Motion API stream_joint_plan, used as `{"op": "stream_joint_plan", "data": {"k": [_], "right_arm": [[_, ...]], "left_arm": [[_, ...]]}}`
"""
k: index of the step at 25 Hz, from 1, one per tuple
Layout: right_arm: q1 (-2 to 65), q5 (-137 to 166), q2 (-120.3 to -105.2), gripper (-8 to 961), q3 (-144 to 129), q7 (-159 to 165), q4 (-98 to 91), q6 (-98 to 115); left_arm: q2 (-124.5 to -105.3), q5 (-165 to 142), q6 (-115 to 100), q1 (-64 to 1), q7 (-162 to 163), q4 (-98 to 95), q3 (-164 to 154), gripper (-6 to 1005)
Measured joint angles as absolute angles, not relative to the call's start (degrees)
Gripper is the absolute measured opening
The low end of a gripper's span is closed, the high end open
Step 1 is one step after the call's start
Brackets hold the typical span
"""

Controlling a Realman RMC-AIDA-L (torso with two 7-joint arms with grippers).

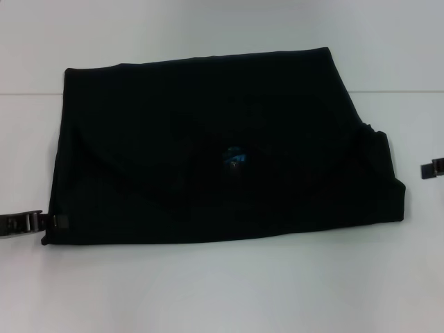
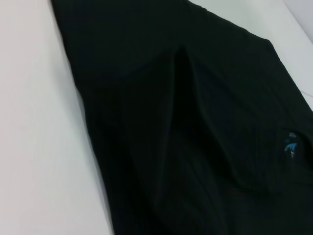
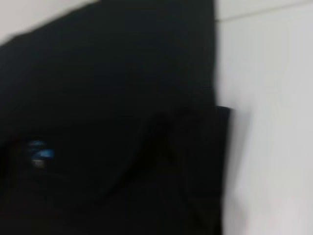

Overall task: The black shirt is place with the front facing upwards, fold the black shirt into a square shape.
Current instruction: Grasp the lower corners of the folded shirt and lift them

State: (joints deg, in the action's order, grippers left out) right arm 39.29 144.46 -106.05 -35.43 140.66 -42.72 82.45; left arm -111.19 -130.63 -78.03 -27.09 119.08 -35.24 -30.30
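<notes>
No text, brand, number or sign can be read in any view. The only marking is a small blue neck label (image 1: 234,157) sewn on the large plain black cotton shirt (image 1: 173,125), near the middle of the folded cloth; whatever is printed on it is too small and blurred to make out. The same blue label appears in both wrist views, equally unreadable.

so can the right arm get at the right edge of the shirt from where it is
Probably yes: the right gripper sits just off the black shirt on its right side, with only bare table between them.
</notes>
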Motion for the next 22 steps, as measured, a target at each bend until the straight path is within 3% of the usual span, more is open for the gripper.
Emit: {"op": "stream_joint_plan", "data": {"k": [17, 22], "right_arm": [[47.03, 150.97, -109.92, 894, -40.64, 142.23, -34.4, 75.15], [47.28, 151.02, -110.34, 895, -41.55, 142.45, -33.38, 73.47]], "left_arm": [[-110.75, -130.16, -79.61, -27.61, 118.47, -35.2, -30.23, 27], [-110.74, -130.16, -79.63, -27.69, 118.44, -35.08, -30.24, 26]]}}
